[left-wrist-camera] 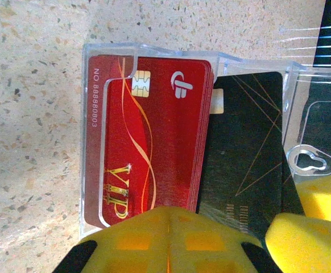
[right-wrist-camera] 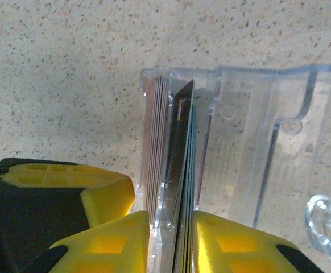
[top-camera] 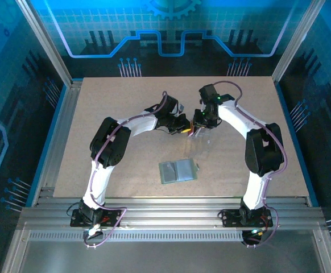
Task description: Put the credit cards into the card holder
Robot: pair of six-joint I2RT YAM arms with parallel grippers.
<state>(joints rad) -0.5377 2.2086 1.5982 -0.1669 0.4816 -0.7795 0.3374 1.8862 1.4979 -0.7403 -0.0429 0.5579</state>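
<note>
Clear case (left-wrist-camera: 228,63): contained red cards (left-wrist-camera: 154,131) and black card (left-wrist-camera: 245,153).
Card holder (top-camera: 178,170): lay flat on table (top-camera: 97,108), apart from case.
Left gripper (left-wrist-camera: 168,220): clamped on case edge.
Right gripper (right-wrist-camera: 171,228): straddled black card edgewise.

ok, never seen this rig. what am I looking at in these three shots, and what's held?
Two robot arms, the left arm and right arm, are bolted to a table. One shot looks down from above; the other two come from wrist cameras, so the yellow blocks are fingers. A grey-green card holder lies on the table. Further back, a clear plastic case holds red cards and a black card. The left gripper is shut, tips at the case's edge. The right gripper straddles the black card edge-on.
</note>
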